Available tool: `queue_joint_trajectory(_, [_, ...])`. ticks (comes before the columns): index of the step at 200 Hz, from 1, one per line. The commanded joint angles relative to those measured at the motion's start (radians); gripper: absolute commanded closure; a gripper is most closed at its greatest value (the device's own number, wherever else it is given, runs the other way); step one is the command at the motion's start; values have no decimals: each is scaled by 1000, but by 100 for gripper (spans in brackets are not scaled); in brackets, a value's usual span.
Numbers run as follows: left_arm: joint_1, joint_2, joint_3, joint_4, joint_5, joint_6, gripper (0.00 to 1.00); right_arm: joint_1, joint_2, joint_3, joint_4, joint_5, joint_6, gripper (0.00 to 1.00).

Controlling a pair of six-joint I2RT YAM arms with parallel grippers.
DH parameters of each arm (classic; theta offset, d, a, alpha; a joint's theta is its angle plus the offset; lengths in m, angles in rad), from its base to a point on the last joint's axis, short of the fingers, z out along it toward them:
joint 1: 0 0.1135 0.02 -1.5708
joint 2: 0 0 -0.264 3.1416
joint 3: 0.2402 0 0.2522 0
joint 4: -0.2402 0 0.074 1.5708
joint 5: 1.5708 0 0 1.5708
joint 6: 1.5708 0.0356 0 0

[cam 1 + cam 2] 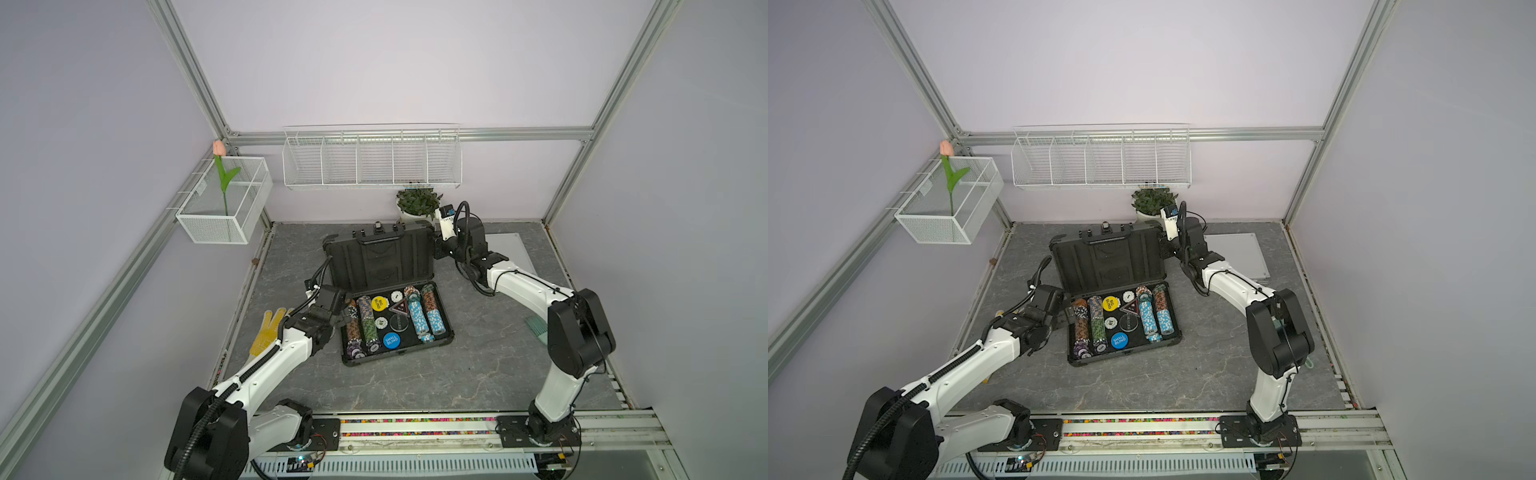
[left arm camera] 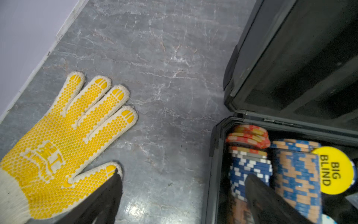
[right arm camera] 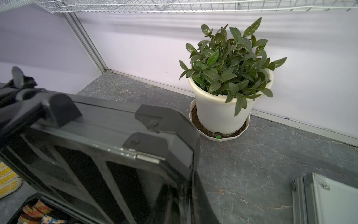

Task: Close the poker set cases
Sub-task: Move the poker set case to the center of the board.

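Dark case [image 1: 380, 262] open, silver case [image 1: 513, 249] flat

On the table [image 1: 457, 374] the glove [image 1: 266, 336] lies left of the open case [image 1: 380, 257], the plant [image 1: 417, 203] behind it, and what seems to be the second case [image 1: 517, 249] to its right.

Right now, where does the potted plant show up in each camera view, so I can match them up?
In a top view: potted plant at the back wall, under the wire shelf, behind the open case lid.
In a top view: same spot, behind the lid.
Left wrist: not in it; the lid is.
Right wrist: plant against the wall, beyond the lid's corner.
Shared landmark: the lid.
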Motion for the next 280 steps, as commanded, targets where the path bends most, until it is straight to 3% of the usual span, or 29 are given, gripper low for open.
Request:
queue_joint_trajectory(1, [6,-22,-21,-48,22,-67,0,-1,-52,-41,2,5,-8,88])
queue_joint_trajectory(33, [5,-45,-58,-40,52,-93,1,9,-70,-62,-6,14,-15,88])
queue_joint_trajectory(95, [6,26,-52,-13,126,-114,18,15,-124,-108,-9,36,-18,88])
queue_joint_trajectory(145, [5,51,-70,48,165,-137,25,15,-143,-124,-13,44,-19,87])
queue_joint_trajectory(280, [5,143,-45,92,173,-130,79,11,-151,-121,-17,83,-21,87])
